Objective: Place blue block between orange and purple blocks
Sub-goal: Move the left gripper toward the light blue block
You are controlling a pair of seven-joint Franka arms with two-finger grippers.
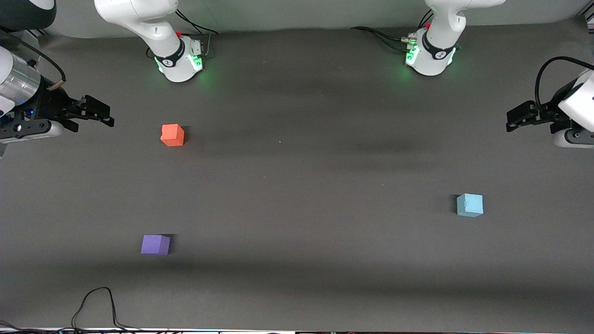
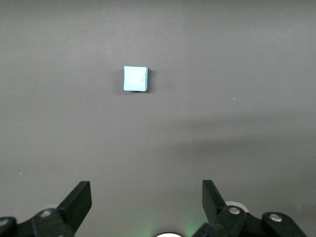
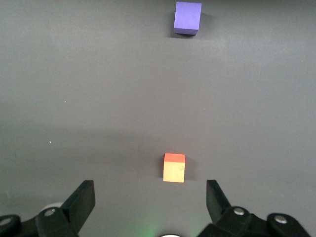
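The blue block (image 1: 469, 205) sits on the dark table toward the left arm's end; it also shows in the left wrist view (image 2: 135, 79). The orange block (image 1: 172, 135) and the purple block (image 1: 155, 244) sit toward the right arm's end, the purple one nearer the front camera. Both show in the right wrist view, orange (image 3: 174, 168) and purple (image 3: 187, 18). My left gripper (image 1: 517, 118) (image 2: 146, 195) is open and empty, over the table's left-arm end. My right gripper (image 1: 103, 116) (image 3: 150, 195) is open and empty, over the table beside the orange block.
The two arm bases (image 1: 181, 58) (image 1: 431, 53) stand along the table's edge farthest from the front camera. A black cable (image 1: 95, 304) loops on the table at the edge nearest the front camera, toward the right arm's end.
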